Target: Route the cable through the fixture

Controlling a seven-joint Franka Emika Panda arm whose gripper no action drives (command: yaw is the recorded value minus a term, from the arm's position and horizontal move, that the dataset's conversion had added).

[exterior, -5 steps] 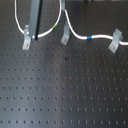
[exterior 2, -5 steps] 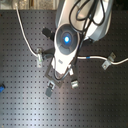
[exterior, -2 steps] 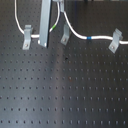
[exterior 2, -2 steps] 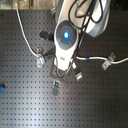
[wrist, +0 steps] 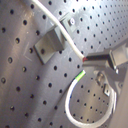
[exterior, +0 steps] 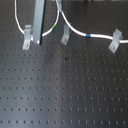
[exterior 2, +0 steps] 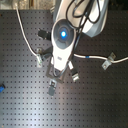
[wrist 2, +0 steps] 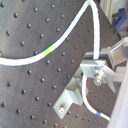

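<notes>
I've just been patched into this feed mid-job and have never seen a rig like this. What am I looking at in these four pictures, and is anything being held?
This is a single robot arm with a gripper, working over a dark perforated board. Two pictures come from fixed cameras off the arm: the first exterior view looks across the board, the second exterior view looks down on the arm's white body. The other two come from cameras riding on the gripper, so they show close-ups.

On the board stand small grey metal clips, the fixture. A thin white cable with a blue band and a green band snakes between them and already lies in some clips.

In the first wrist view a fingertip appears to meet the cable, but whether it is truly clamped I cannot tell.
</notes>
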